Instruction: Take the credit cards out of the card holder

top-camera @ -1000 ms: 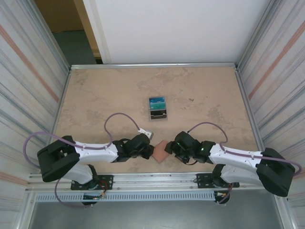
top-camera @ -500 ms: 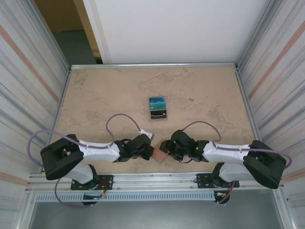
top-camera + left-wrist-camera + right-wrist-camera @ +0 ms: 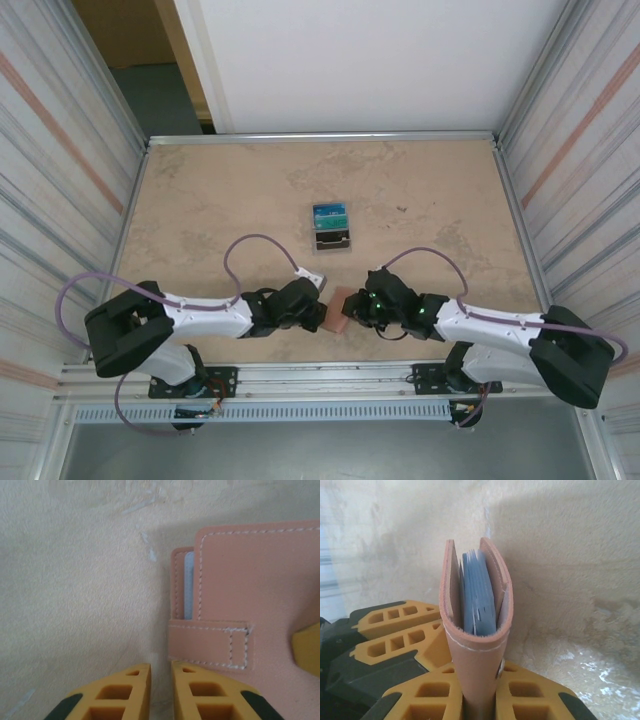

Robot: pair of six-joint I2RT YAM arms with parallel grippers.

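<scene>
The salmon-pink card holder [image 3: 475, 645] stands on edge just above the table, seen end-on. My right gripper [image 3: 480, 667] is shut on its lower fold. Between its two slightly parted covers sit several thin blue-grey layers [image 3: 480, 595]; I cannot tell cards from lining. From the left wrist camera the card holder's flat face [image 3: 250, 580] and stitched tab [image 3: 210, 645] lie just right of my left gripper [image 3: 161, 666], whose fingers are nearly together on nothing, by the tab's corner. From above, the card holder [image 3: 339, 308] sits between the left gripper [image 3: 318, 316] and right gripper [image 3: 356, 308].
A dark tiered stand [image 3: 331, 227] with teal cards stands mid-table, well beyond both grippers. A yellow finger of the right gripper [image 3: 307, 647] pokes in beside the card holder. The table's near edge [image 3: 320, 365] runs close behind the arms.
The right gripper swung left, then eased back slightly, carrying the card holder a little away from the near edge. The left gripper stayed beside it.
</scene>
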